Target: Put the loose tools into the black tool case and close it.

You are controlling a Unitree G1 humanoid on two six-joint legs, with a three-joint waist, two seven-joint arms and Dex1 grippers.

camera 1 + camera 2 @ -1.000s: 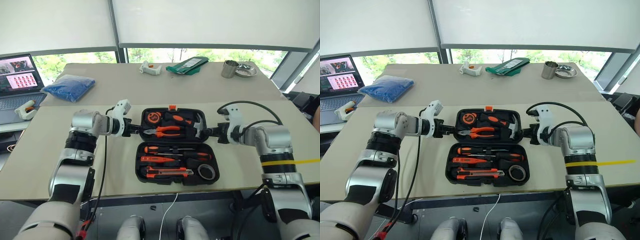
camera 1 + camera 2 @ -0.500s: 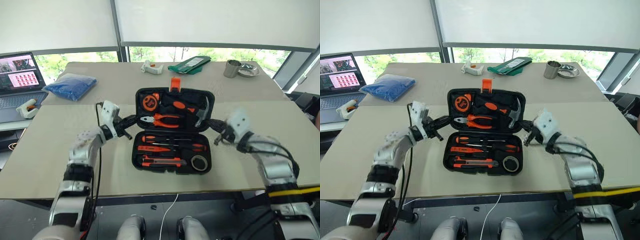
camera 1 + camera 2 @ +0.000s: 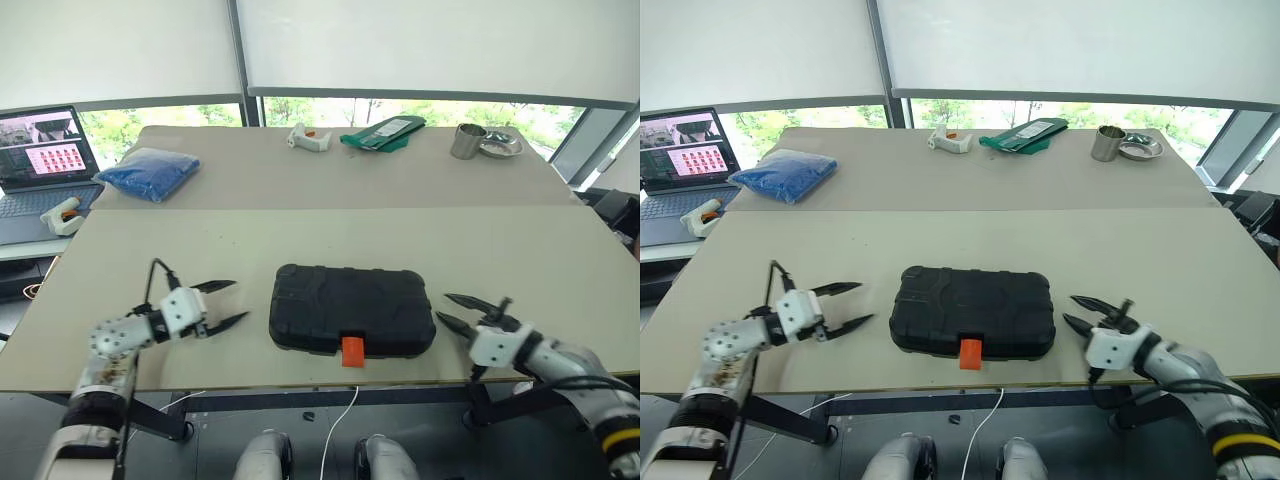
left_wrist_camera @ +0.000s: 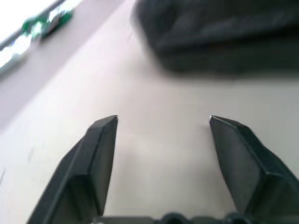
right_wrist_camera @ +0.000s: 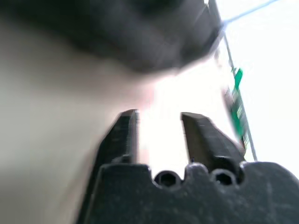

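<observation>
The black tool case [image 3: 352,309] lies flat and closed on the near table, its small orange latch [image 3: 352,351] hanging at the front edge. The loose tools are hidden from view. My left gripper [image 3: 228,304] hovers just left of the case, fingers spread open and empty, pointing toward it. To the case's right my right gripper [image 3: 450,309] is also open and empty, a short gap away. Seen from the left wrist, the case's dark side [image 4: 219,37] lies ahead of the parted fingers [image 4: 96,163].
On the far table lie a blue cloth bundle [image 3: 148,172], a white-orange tool [image 3: 306,138], a green packet [image 3: 384,131] and a metal cup [image 3: 465,141] by a small dish. A laptop [image 3: 42,165] stands at far left. The table's front edge runs just below the case.
The case's lid has come down and the case is now closed. Both grippers let go of the lid, drew back toward the table's front edge, rolled and opened.
</observation>
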